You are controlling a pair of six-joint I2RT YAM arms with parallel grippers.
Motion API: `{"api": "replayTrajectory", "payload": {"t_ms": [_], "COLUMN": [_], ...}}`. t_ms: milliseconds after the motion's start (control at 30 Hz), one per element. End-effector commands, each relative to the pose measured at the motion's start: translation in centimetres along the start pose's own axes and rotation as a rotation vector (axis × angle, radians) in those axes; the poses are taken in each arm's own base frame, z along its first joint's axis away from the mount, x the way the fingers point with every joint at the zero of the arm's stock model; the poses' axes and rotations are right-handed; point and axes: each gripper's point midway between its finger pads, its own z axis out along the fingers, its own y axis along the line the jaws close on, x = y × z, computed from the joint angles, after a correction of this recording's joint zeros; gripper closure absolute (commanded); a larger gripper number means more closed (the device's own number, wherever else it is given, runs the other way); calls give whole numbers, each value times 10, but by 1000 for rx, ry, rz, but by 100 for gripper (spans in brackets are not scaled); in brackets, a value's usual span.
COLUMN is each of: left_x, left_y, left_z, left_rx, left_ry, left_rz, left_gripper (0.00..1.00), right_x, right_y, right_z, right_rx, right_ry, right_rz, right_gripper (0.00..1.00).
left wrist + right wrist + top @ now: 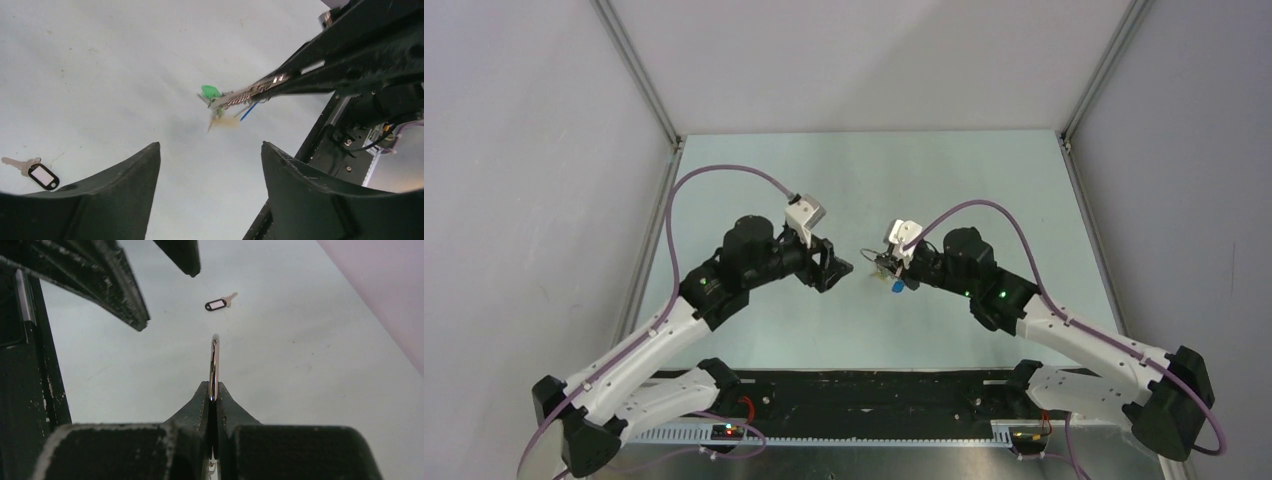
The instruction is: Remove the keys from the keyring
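My right gripper is shut on the keyring, a thin silver ring seen edge-on and sticking up out of the jaws. In the left wrist view the keyring juts from the right gripper's fingertips, with a green key, a blue key and a blurred yellowish key hanging from it. My left gripper is open and holds nothing, a short way from the ring. From above, the left gripper faces the right gripper above the table, and the blue key dangles below.
A loose key with a black tag lies flat on the pale table, also seen as the black-tagged key beyond the ring. Grey walls and metal frame posts enclose the table. The arms' bases sit on a black strip at the near edge.
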Motion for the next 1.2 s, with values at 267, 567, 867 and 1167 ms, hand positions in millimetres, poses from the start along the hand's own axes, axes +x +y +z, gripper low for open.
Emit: {"api": "replayTrajectory", "payload": {"t_ms": [267, 567, 867, 1167], "left_x": [-8, -1, -11, 1], "left_y": [-13, -24, -40, -50], "left_z": [-5, 13, 16, 31], "left_rx": [130, 229, 325, 379], "left_ry": [-370, -399, -451, -403], "left_rz": [187, 240, 324, 331], "left_gripper": [11, 14, 26, 35], "right_x": [-52, -83, -117, -137], "right_y": [-4, -8, 2, 2], "right_z": [-33, -43, -60, -71], "right_rx": [-25, -7, -51, -41], "right_ry": [11, -94, -228, -307], "right_rz": [-51, -120, -200, -232], "right_gripper": [100, 100, 100, 100]}}
